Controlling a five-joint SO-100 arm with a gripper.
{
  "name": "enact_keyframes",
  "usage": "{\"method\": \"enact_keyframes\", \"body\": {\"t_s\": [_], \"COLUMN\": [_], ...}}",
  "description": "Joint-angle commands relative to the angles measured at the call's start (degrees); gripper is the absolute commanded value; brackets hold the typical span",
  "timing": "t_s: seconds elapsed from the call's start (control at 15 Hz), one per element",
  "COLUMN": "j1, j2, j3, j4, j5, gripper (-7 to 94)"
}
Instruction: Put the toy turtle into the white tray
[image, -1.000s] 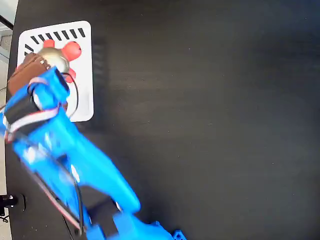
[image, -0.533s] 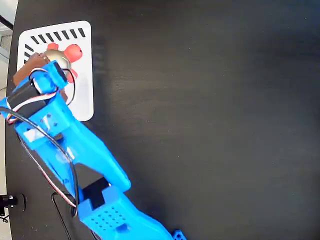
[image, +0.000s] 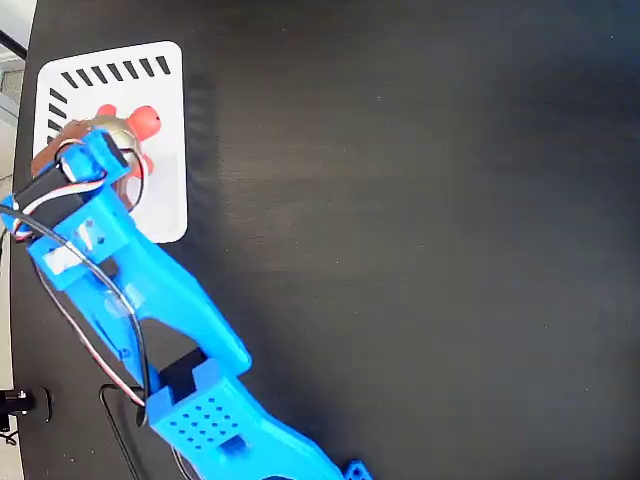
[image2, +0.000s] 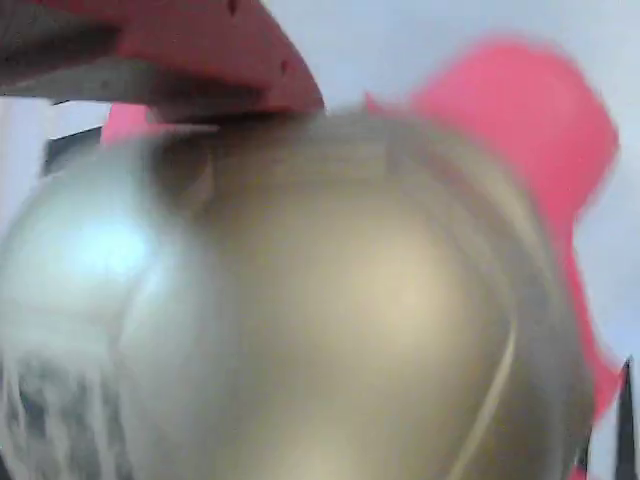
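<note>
The bench (image: 420, 220) was plain matte black and took up nearly the whole fixed view, with a pale strip of floor showing down the left edge. Your white tray (image: 165, 185) sat up at about 10 o'clock in that view, near the bench's left edge, with its black slanted slots (image: 115, 72) running along the top edge and a few more down the left side.

The toy turtle (image: 135, 125) was on the tray, in its upper half. You could see the red head poking out toward 2 o'clock and a bit of the gold shell beside it, plus two red flippers; part of the rest was covered by the arm. In the wrist view the turtle's shell (image2: 330, 330) filled almost the whole picture, blurry and very close, with a red limb (image2: 520, 110) sticking out at the upper right against the white of the tray (image2: 370, 40).

The blue arm (image: 160, 300) reached in from 6 o'clock, up to the tray. The pincer (image: 85, 150) was right over the turtle, and one reddish finger (image2: 210, 50) lay along the top of the shell in the wrist view. Honestly you couldn't tell from either picture whether it was pinching the turtle or spread around it; too much was hidden and smeared.
</note>
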Motion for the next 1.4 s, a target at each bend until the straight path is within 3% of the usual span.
{"method": "enact_keyframes", "body": {"t_s": [0.0,0.6,0.8,1.07,1.33], "j1": [-0.79,1.05,2.20,6.06,9.76], "j2": [3.16,9.76,17.40,28.48,44.21], "j3": [-0.44,0.00,3.60,12.04,23.55], "j4": [0.88,1.76,2.37,2.46,1.76], "j5": [-0.70,-1.85,-2.46,-1.85,0.44], "gripper": [56,56,19,2,0]}}
